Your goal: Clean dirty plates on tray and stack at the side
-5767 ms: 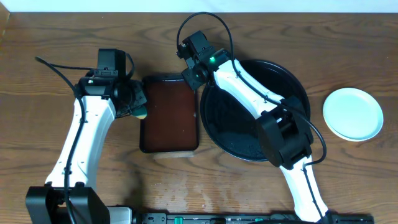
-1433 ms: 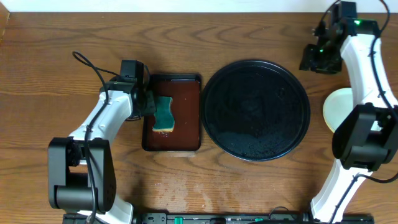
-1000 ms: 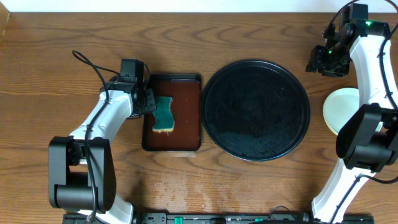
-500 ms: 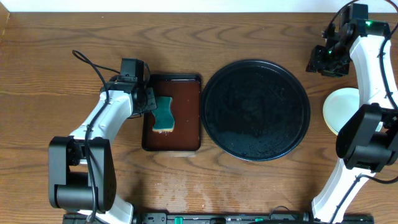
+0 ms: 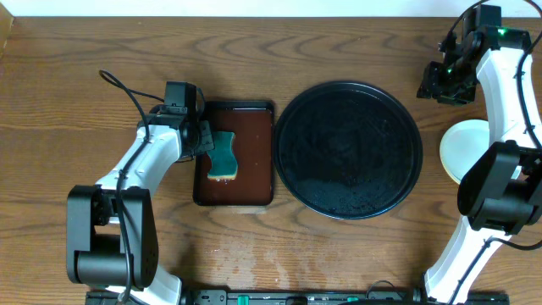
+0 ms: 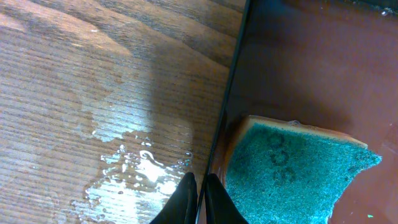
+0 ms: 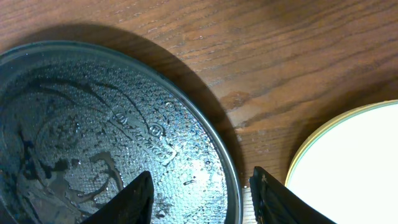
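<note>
With the tray [image 5: 292,127] bare and the plates [image 5: 456,154] stacked right, only retreat seems to remain; the left gripper [image 6: 198,186] sits pressed together by the sponge [image 5: 223,155], the right gripper [image 7: 202,179] spread and empty.

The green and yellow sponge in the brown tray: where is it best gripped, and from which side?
Take the green-topped yellow foam sponge across its two long sides, near the middle, coming straight down from above. It lies flat in the dark-brown rectangular tray, whose raised rim may block a sideways approach.

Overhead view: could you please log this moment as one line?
left jaws shut on tray rim, beside sponge in brown tray | right jaws open, empty | black tray: no plates | plate on table beside it
</note>
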`<action>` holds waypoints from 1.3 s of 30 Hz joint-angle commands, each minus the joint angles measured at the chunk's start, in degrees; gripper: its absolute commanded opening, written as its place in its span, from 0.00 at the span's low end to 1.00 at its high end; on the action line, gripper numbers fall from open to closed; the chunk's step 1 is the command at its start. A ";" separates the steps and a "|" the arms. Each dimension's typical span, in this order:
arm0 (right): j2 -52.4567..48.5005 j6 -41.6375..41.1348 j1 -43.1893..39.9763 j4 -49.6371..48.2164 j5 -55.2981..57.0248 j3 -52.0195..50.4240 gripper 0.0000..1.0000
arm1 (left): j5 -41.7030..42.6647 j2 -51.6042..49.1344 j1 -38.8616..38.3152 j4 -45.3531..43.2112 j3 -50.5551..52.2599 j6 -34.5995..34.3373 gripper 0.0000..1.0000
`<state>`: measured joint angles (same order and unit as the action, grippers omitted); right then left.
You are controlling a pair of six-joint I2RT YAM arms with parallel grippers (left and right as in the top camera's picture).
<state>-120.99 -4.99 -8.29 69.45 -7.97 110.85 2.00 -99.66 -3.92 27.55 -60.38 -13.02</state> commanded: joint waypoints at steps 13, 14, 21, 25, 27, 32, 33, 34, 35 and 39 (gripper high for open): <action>0.26 -0.09 -0.13 0.20 -0.46 0.52 0.49 | -1.42 -0.35 0.37 -2.38 0.92 2.97 0.08; 0.26 -0.09 -0.13 0.17 -0.46 0.52 0.49 | -1.42 -0.35 0.37 -2.38 0.92 2.97 0.08; 0.26 -0.09 -0.13 0.17 -0.46 0.52 0.49 | -1.40 -0.35 0.37 -2.19 0.94 4.57 0.08; 0.26 -0.09 -0.13 0.17 -0.46 0.52 0.49 | -1.40 -0.35 0.37 -2.45 0.94 6.51 0.07; 0.26 -0.09 -0.13 0.17 -0.46 0.52 0.49 | -1.40 -0.35 0.37 -2.71 0.94 7.32 0.07; 0.26 -0.09 -0.13 0.17 -0.46 0.52 0.49 | -1.38 -0.35 0.37 -3.02 0.94 8.52 0.08; 0.26 -0.09 -0.13 0.17 -0.46 0.52 0.49 | -1.38 -0.35 0.37 -3.06 0.94 8.55 0.07; 0.26 -0.09 -0.13 0.17 -0.46 0.52 0.50 | -1.38 -0.35 0.37 -3.13 0.94 8.79 0.07; 0.26 -0.09 -0.13 0.17 -0.46 0.52 0.49 | -1.38 -0.35 0.37 -3.19 0.94 9.05 0.07; 0.26 -0.09 -0.13 0.17 -0.46 0.52 0.50 | -1.36 -0.35 0.37 -3.30 0.94 10.93 0.08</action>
<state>-120.99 -4.99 -8.29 69.45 -7.97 110.85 1.74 -99.66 -3.90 24.34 -60.34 -4.38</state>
